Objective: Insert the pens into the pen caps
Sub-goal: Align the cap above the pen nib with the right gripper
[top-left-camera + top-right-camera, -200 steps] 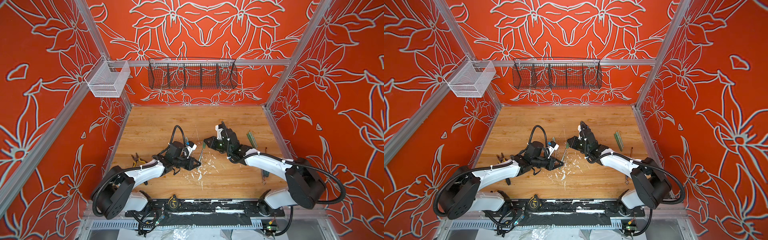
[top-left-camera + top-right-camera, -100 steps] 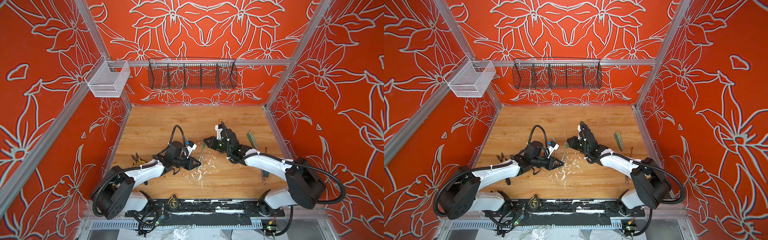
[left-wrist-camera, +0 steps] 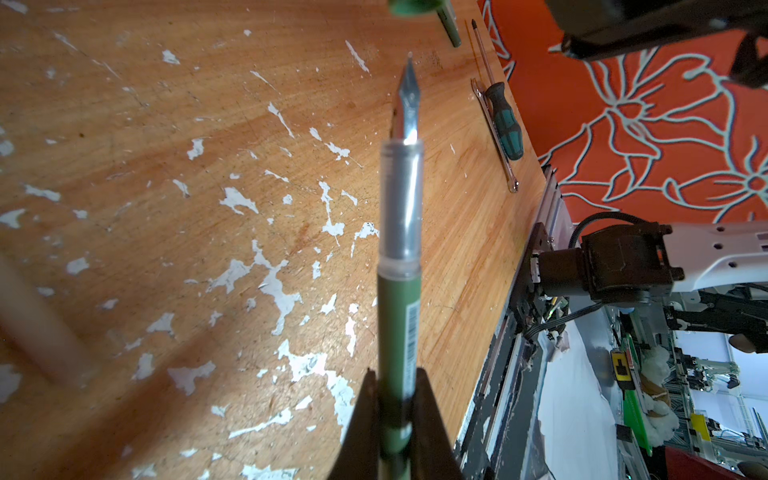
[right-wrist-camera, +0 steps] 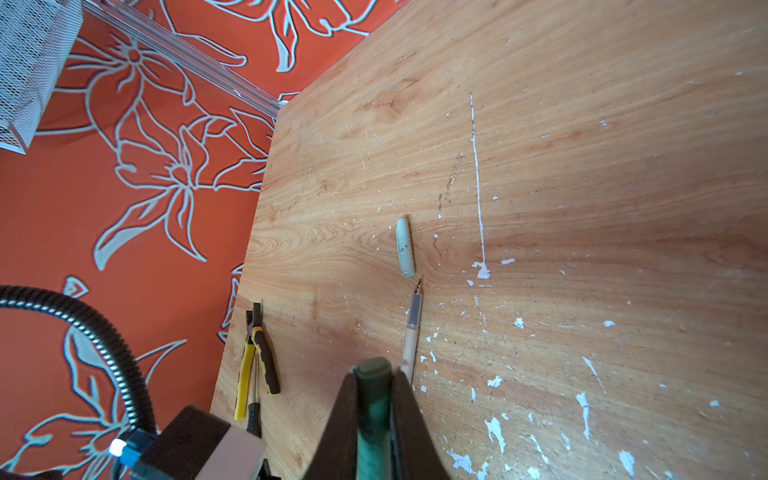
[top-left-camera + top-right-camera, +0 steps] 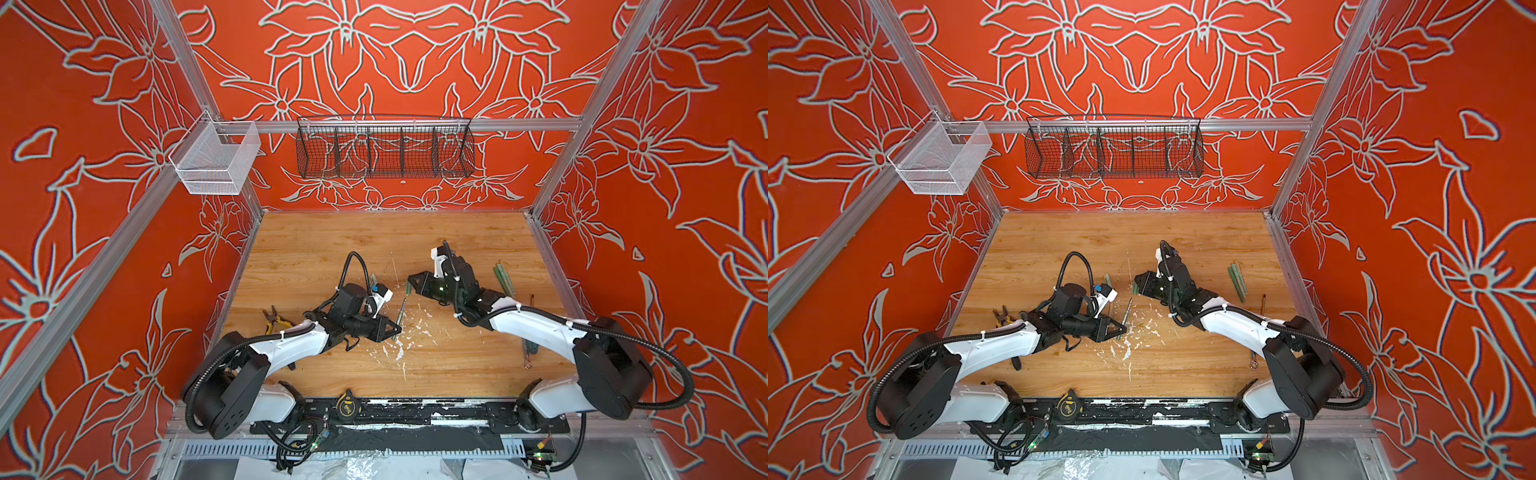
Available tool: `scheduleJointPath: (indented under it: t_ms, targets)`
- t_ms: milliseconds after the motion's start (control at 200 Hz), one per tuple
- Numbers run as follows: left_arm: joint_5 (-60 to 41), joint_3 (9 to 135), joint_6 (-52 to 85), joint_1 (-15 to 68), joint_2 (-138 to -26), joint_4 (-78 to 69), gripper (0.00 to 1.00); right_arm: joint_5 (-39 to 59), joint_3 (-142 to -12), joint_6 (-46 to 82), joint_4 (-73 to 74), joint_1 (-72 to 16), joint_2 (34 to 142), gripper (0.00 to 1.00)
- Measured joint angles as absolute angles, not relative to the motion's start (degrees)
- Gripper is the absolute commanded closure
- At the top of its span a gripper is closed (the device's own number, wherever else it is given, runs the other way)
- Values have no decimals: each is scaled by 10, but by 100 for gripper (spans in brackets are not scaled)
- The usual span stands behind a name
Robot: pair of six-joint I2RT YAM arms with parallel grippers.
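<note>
My left gripper (image 3: 395, 399) is shut on the barrel of a green pen (image 3: 401, 249), whose clear section and metal nib point away from it. In both top views this pen (image 5: 401, 313) (image 5: 1125, 311) slants up toward my right gripper (image 5: 409, 284) (image 5: 1136, 286). The right gripper (image 4: 375, 370) is shut on a dark green pen cap (image 4: 374, 399). The cap's open end (image 3: 413, 5) sits a short gap beyond the nib. A pale green cap (image 4: 406, 247) and a tan pen (image 4: 412, 332) lie on the wood.
Several green pens (image 5: 503, 278) lie by the right wall. A screwdriver (image 3: 503, 120) and a thin wrench (image 3: 494, 137) lie near the right edge, yellow pliers (image 5: 276, 320) at the left. A tape measure (image 5: 345, 405) sits on the front rail. Wire baskets (image 5: 384, 149) hang behind.
</note>
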State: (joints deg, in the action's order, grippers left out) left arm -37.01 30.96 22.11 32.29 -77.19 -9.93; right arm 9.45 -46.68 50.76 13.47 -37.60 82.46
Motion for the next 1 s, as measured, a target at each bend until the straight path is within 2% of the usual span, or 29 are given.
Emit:
scheduleJointPath:
  t_ms: [1001]
  targets:
    - [-375, 311, 221, 313, -772, -108, 100, 105, -468, 513, 153, -380, 832, 90]
